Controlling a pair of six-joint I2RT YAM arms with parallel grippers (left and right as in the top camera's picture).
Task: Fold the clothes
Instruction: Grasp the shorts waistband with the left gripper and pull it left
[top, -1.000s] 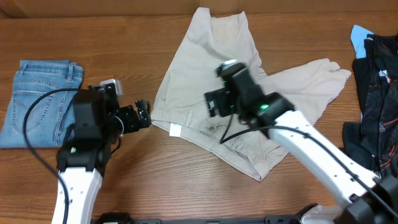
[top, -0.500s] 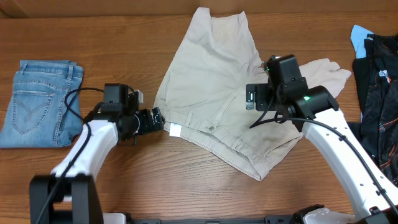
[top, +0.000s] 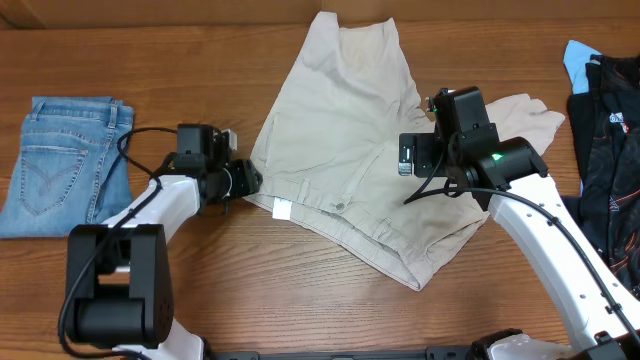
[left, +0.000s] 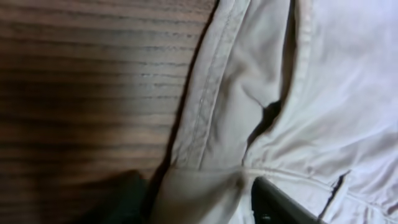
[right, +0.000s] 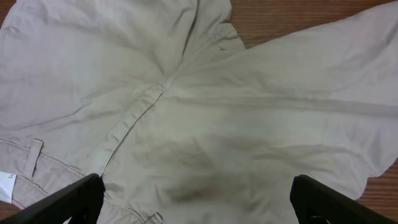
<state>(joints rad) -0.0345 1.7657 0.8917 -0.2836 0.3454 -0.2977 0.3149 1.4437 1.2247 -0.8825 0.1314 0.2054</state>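
Observation:
The clothes, a pair of beige shorts (top: 340, 150), lie spread on the wooden table, with the waistband toward the front left and a white label (top: 282, 209) at its edge. My left gripper (top: 252, 183) is at the waistband's left corner. In the left wrist view its jaws (left: 199, 202) stand half closed around a bunched fold of the shorts (left: 311, 93), which fills the gap. My right gripper (top: 435, 158) hovers over the crotch and right leg. It is wide open (right: 196, 199) above the cloth (right: 217, 112), with nothing between its fingers (right: 74, 199).
Folded blue jeans (top: 65, 165) lie at the left edge of the table. Black patterned garments (top: 605, 150) with a sky-blue piece (top: 578, 60) lie at the right edge. Bare wood shows in front of the shorts.
My left gripper has moved right to the waistband corner and its jaws have narrowed around the cloth. The right arm swung right from the middle of the shorts, then held still.

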